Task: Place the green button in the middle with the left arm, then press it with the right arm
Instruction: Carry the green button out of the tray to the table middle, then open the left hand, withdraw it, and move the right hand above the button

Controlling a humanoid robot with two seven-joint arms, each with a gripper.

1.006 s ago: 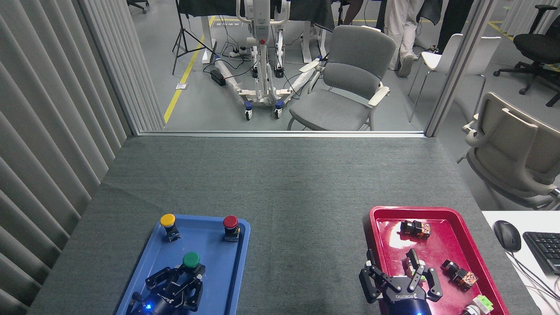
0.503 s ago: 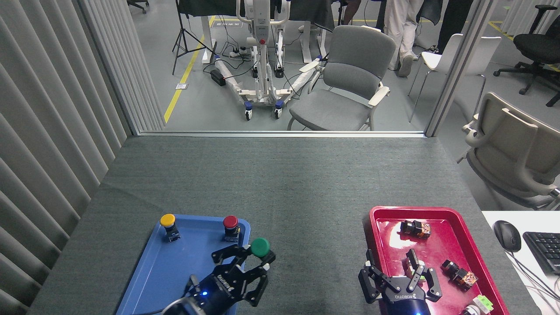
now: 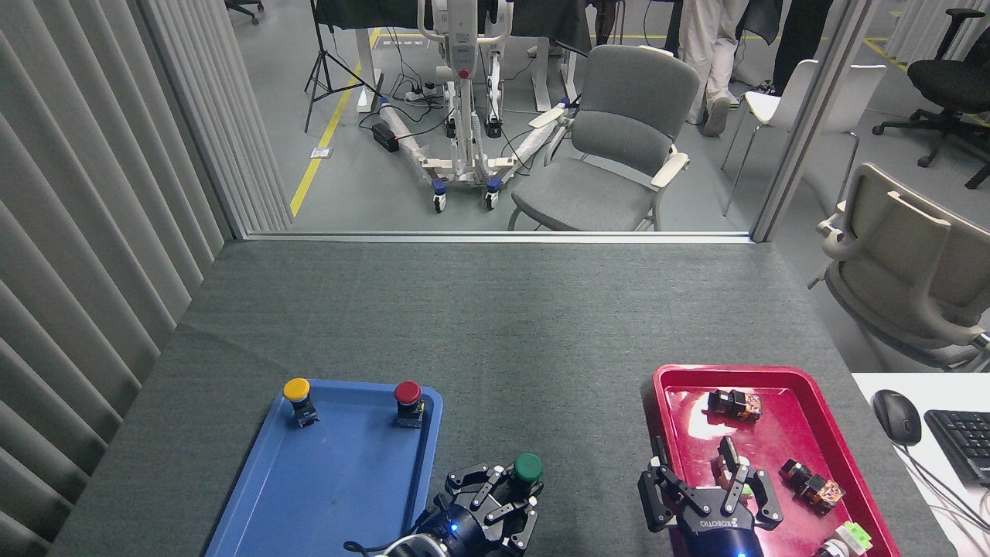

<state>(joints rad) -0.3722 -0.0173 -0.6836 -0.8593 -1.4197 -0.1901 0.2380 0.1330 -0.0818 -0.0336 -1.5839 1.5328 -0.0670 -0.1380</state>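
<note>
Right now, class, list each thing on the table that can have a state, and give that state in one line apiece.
green button: upright, on the grey cloth between the trays
left gripper: opening around green button
right gripper: open, holding nothing, over red tray
yellow button: upright in blue tray
red button: upright in blue tray

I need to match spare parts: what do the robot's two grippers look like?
Both are black, with jointed, linked fingers. The left gripper shows a small blue light on its body. The right gripper carries white lettering on its body and a small blue light at the frame's bottom edge. A black cable shows by the left gripper.
</note>
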